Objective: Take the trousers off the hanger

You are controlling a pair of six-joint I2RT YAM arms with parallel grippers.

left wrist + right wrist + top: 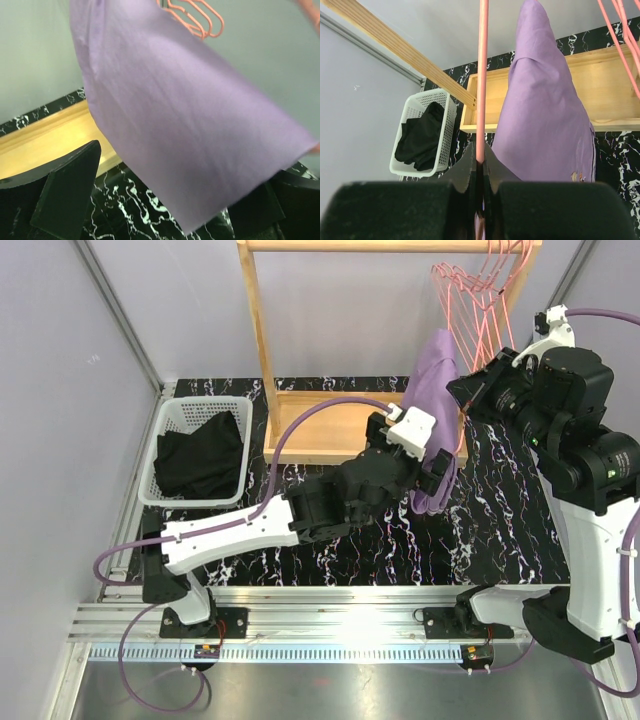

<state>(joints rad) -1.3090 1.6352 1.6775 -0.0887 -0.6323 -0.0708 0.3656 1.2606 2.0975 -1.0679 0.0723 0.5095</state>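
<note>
The lilac trousers (432, 405) hang draped over a pink hanger (470, 315) at the right of the wooden rack. They fill the left wrist view (180, 125) and also show in the right wrist view (545, 125). My left gripper (437, 468) is open, with its fingers (65, 190) set wide on either side of the cloth's lower edge. My right gripper (472, 390) is shut on the hanger's pink bar (482, 75), just right of the trousers. The black trousers (202, 455) lie crumpled in the white basket (170, 430), and show there in the right wrist view too (422, 135).
The wooden rack has an upright post (258, 330), a top rail (380, 245) and a low base tray (320, 430). More pink hangers (500, 260) hang from the rail at the right. The table top (400, 540) is black marble pattern. Grey walls close in both sides.
</note>
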